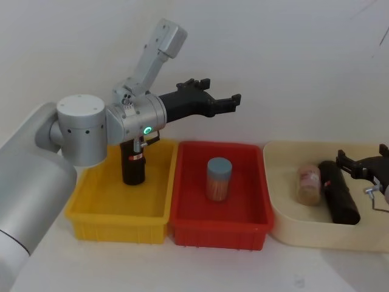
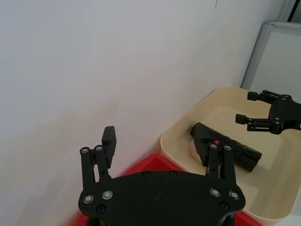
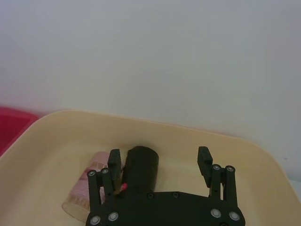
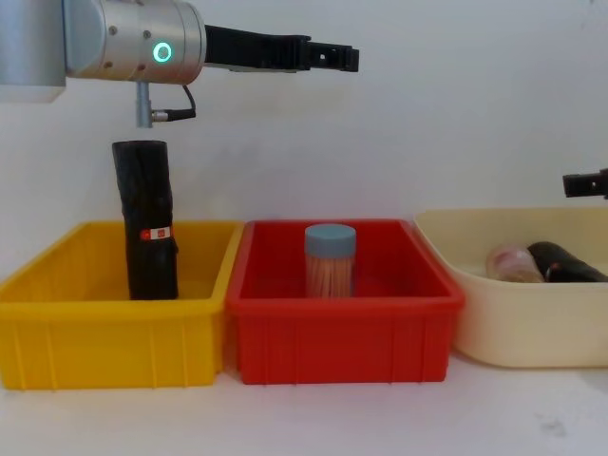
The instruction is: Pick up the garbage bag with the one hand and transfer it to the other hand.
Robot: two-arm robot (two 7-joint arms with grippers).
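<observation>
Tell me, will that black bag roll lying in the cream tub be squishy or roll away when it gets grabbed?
The garbage bag looks like crinkly rolled plastic, so it probably gives a little when squeezed and seems light. It is a cylinder lying on its side in the cream tub, so a nudge might roll it, though the pinkish jar beside it may block it. The right tool hangs open above it.

Garbage bag (image 1: pixel 339 192): black crinkly plastic film, slight sheen. Second black roll (image 4: pixel 148 220): same creased plastic, paper-like red-and-white label. Yellow bin (image 4: pixel 104 328), red bin (image 4: pixel 342 332): smooth moulded plastic, semi-gloss. Cream tub (image 1: pixel 316 238): smooth matt plastic. Left gripper (image 1: pixel 223 96), right gripper (image 3: pixel 160 159): matt black; left wrist housing brushed silver metal.
</observation>
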